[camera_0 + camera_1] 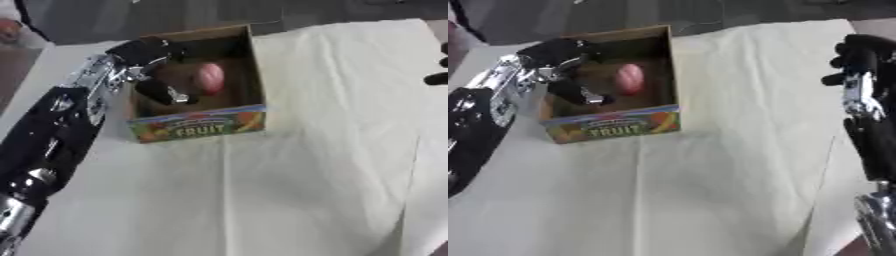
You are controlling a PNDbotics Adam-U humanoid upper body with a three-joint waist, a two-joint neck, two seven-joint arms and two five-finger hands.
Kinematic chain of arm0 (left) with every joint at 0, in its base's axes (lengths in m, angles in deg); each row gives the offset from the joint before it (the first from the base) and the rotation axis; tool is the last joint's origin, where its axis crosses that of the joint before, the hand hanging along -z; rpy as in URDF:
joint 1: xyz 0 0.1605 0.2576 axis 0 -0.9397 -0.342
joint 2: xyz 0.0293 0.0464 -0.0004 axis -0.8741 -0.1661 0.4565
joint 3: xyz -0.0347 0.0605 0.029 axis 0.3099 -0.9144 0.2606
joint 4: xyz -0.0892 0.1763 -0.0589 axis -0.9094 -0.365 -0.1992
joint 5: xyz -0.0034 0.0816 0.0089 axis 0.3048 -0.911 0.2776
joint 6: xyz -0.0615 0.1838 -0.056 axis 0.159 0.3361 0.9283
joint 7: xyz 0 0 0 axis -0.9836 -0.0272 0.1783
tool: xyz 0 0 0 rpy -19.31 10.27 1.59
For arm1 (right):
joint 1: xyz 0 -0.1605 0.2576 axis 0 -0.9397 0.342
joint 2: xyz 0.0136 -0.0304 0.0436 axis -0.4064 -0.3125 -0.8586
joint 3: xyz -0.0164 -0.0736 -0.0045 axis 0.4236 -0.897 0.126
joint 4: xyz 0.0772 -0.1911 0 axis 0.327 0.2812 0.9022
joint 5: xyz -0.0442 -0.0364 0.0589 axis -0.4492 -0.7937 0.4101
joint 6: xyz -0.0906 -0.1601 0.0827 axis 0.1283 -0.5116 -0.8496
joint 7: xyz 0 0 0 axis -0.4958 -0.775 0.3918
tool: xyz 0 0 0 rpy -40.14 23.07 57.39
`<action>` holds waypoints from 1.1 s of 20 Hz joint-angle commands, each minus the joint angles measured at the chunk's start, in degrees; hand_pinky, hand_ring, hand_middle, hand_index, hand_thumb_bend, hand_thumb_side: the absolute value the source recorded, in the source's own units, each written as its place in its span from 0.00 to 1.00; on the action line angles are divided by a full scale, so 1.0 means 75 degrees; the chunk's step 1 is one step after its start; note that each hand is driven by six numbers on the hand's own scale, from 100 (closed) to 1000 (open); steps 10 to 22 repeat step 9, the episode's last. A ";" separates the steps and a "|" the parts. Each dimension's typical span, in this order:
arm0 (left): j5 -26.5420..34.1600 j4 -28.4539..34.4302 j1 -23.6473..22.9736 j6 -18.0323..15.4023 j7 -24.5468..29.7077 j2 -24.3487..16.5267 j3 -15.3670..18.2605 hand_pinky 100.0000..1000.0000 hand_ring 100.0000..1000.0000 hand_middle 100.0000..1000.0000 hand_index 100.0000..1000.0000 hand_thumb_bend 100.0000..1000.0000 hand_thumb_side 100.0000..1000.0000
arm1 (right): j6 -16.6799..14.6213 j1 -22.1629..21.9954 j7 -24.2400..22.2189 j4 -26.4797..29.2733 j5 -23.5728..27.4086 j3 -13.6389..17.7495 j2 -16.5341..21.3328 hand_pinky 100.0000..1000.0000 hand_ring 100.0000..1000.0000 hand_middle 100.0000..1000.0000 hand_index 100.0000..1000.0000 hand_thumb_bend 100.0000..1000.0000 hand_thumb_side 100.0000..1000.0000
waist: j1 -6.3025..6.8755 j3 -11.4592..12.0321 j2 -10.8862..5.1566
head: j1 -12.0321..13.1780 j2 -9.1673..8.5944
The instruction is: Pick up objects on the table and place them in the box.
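A wide table covered in a cream-white cloth (289, 190) fills the near part of the scene, its surface creased by a faint fold running away from the viewer. From the lower left corner the robot's left arm (48, 145), black with shiny silver joints, reaches diagonally up and away across the cloth. Further back, slightly left of centre, stands an open brown cardboard box (249, 65) whose near outside wall (199, 127) carries a colourful printed band with pictures of fruit and the word FRUIT in yellow letters. The robot's left hand (149, 60) is over the left wall of this box and reaches down into it, with its dark fingers (166, 92) curled inside the box just beside a pink, rounded, egg-shaped object (210, 78). That pink object sits inside the box, towards its middle; whether the fingers actually touch or clasp it cannot be told, as the hand is dark and blurred against the box's shaded interior. On the right side, well apart from the box, the robot's right arm runs along the table's edge, and its black right hand (859, 57) shows near the upper right with fingers that look bent, holding nothing.
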 commanded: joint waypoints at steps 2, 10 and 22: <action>0.1123 0.0930 0.0039 0.0405 -0.0508 -0.0252 0.0190 0.63 0.67 0.57 0.87 0.26 0.73 | 0.0015 0.0028 0.0024 0.0151 0.0026 0.0065 0.0070 0.53 0.76 0.48 0.70 0.00 0.54 | -0.0079 0.0142 -0.0269 | -0.0088 0.0115; 0.4928 0.4763 -0.0805 0.2427 -0.1736 -0.1076 0.0454 0.58 0.61 0.54 0.83 0.01 0.75 | -0.0005 -0.0040 0.0099 0.0151 -0.0048 0.0151 0.0033 0.53 0.76 0.48 0.70 0.00 0.54 | -0.0197 0.0498 -0.0451 | -0.0390 0.0324; 0.4928 0.4763 -0.0805 0.2427 -0.1736 -0.1076 0.0454 0.58 0.61 0.54 0.83 0.01 0.75 | -0.0005 -0.0040 0.0099 0.0151 -0.0048 0.0151 0.0033 0.53 0.76 0.48 0.70 0.00 0.54 | -0.0197 0.0498 -0.0451 | -0.0390 0.0324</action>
